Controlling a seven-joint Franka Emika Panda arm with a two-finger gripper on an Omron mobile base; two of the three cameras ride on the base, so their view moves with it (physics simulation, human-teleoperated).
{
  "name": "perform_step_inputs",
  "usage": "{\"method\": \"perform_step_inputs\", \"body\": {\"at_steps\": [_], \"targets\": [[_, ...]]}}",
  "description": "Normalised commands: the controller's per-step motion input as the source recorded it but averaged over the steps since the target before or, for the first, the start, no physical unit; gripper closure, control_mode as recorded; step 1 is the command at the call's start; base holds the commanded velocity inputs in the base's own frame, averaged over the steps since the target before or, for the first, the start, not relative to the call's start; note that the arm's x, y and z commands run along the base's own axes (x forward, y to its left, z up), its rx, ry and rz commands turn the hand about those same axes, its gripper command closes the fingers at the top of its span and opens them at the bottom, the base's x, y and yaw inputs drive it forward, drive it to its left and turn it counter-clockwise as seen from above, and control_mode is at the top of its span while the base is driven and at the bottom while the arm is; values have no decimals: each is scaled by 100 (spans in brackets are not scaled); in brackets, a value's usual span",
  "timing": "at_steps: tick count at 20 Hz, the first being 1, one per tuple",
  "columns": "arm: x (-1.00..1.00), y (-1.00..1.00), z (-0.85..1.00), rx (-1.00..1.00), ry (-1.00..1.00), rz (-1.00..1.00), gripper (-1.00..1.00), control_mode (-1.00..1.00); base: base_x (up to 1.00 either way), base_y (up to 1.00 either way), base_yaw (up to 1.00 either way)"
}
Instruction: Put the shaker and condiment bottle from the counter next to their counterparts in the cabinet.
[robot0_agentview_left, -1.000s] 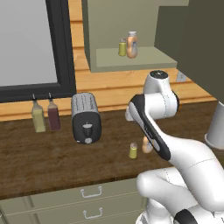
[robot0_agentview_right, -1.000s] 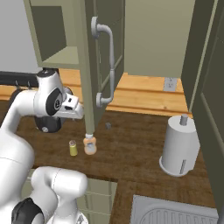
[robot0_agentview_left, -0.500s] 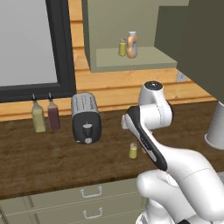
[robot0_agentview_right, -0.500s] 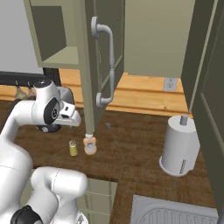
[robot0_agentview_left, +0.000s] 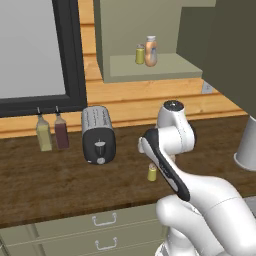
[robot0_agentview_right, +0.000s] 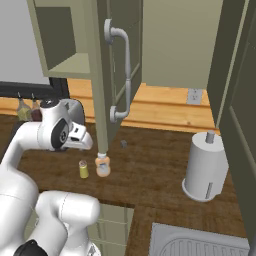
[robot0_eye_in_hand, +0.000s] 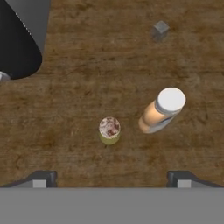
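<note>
Now lower than a second ago: white arm folded down over the long dark brown wood-grain counter (robot0_agentview_left: 50, 185), hand brought above the two loose items, base views unshifted. Two-finger gripper (robot0_eye_in_hand: 111, 177) spread wide, nothing between the dark tips, pointed straight down at the worktop. Reads as the approach to a first pick; nothing moved to the shelf yet.

Small squat yellow-green shaker with grey cap (robot0_eye_in_hand: 109, 130) upright on the counter, near its front edge, centred between the open tips in the hand view, so the likely first target. Speckled reddish marks on the cap top. Seen from the left base camera, partly behind the forearm, right of the silver-and-black toaster (robot0_agentview_left: 98, 135).

Rounded peach-orange condiment bottle with pale cap (robot0_eye_in_hand: 159, 111) just beside the shaker on its right, apart from it, upright in the right base view.

Matching yellow-green shaker and peach-orange bottle (robot0_agentview_left: 146, 52) close together on the shelf of the olive grey-green wall cabinet (robot0_agentview_left: 170, 69), far and above, door open; bare shelf to their right.
</note>
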Motion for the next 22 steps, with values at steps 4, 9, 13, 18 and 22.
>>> {"method": "perform_step_inputs", "body": {"at_steps": [4, 9, 13, 18, 22], "targets": [[0, 0, -24, 0, 0, 0, -100, -100, 0, 0, 0], [0, 0, -21, 0, 0, 0, -100, -100, 0, 0, 0], [0, 0, -20, 0, 0, 0, -100, -100, 0, 0, 0], [0, 4, -21, 0, 0, 0, -100, -100, 0, 0, 0], [0, 1, -21, 0, 0, 0, -100, -100, 0, 0, 0]]}}
